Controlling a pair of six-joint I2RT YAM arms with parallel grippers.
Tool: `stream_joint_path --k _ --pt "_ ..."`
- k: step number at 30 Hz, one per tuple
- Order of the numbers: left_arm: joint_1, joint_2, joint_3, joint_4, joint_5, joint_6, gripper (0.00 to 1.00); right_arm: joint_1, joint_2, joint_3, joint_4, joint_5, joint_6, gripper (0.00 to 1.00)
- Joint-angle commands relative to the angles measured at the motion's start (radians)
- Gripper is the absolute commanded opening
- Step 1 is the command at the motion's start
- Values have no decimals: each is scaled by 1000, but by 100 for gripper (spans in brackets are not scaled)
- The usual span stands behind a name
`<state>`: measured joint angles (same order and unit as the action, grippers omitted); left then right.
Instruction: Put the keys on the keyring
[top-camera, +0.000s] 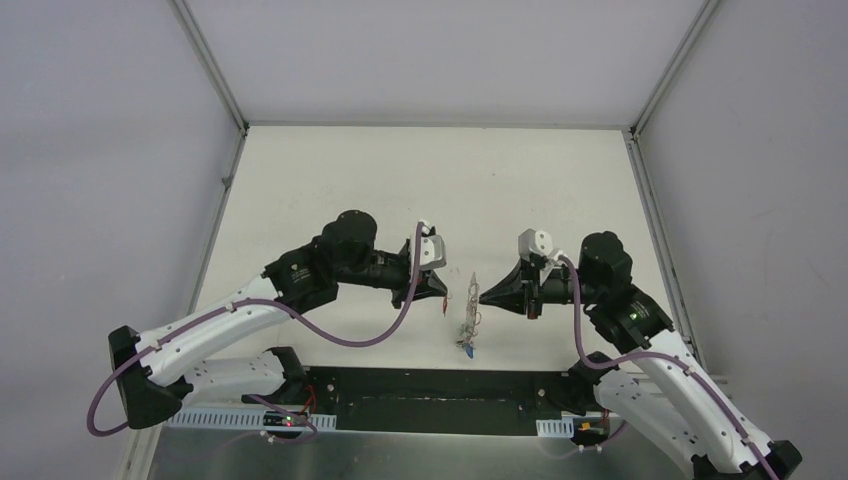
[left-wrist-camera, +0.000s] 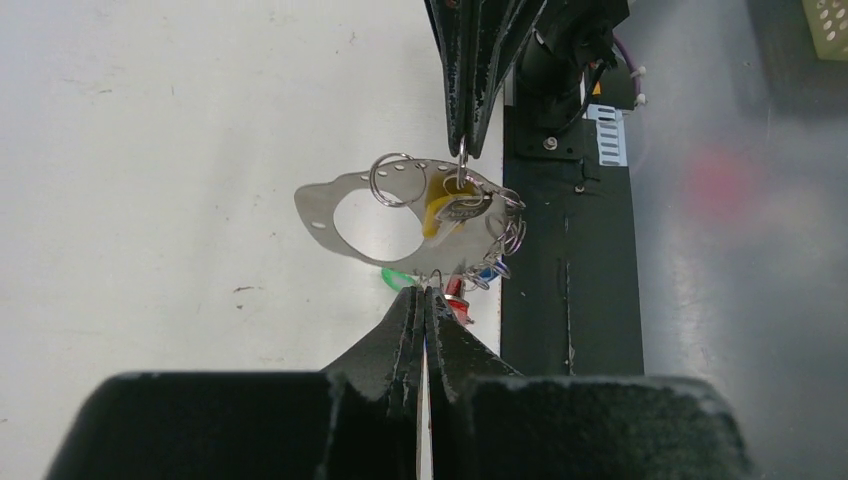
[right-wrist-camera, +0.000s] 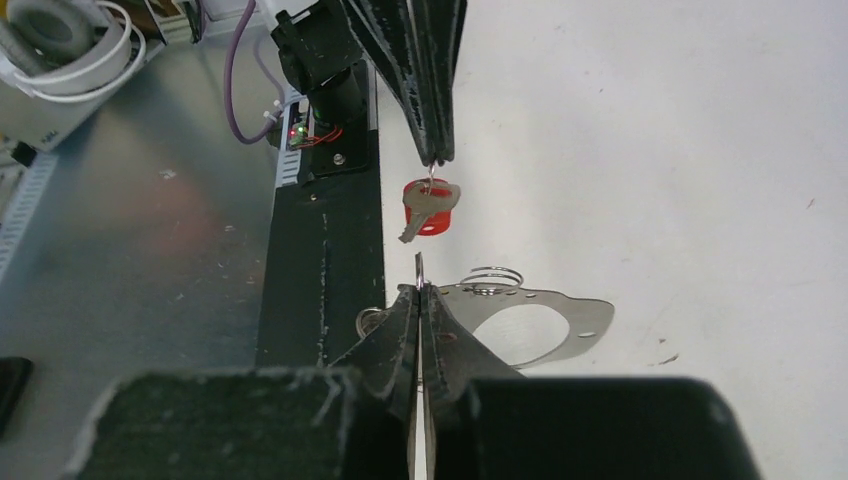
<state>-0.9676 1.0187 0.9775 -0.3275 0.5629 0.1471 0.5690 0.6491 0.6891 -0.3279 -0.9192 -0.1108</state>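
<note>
My left gripper (top-camera: 445, 291) is shut on the small ring of a silvery key with a red head (right-wrist-camera: 430, 205), which hangs from its tips in the right wrist view. My right gripper (top-camera: 482, 296) faces it, a few centimetres away, shut on a thin grey wire of the keyring (right-wrist-camera: 419, 268), seen edge-on. Below and between them hangs a flat silvery plate with a large hole (left-wrist-camera: 320, 215). It carries small split rings and more keys: a yellow head (left-wrist-camera: 437, 212), a green one (left-wrist-camera: 397, 277) and a blue one (left-wrist-camera: 487, 272). Both grippers are above the table near its front edge.
The black base strip (top-camera: 430, 400) runs along the near edge just below the bundle. Purple cables (top-camera: 340, 335) loop from the arms. Grey enclosure walls stand left, right and behind. A white box with coiled cable (right-wrist-camera: 60, 50) sits off the table.
</note>
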Motion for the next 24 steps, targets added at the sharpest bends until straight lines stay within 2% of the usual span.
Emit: stream_joint_path --k 1,11,24 --pt "-30 -28 37 74 -30 57 0 -3 -30 -1 65 -104 -215 0" --pt "-127 -37 42 112 -74 144 0 -3 -60 -37 68 -161 -452 0" --pt "-232 4 74 106 -212 245 0 -3 -64 -42 64 -195 -484 0"
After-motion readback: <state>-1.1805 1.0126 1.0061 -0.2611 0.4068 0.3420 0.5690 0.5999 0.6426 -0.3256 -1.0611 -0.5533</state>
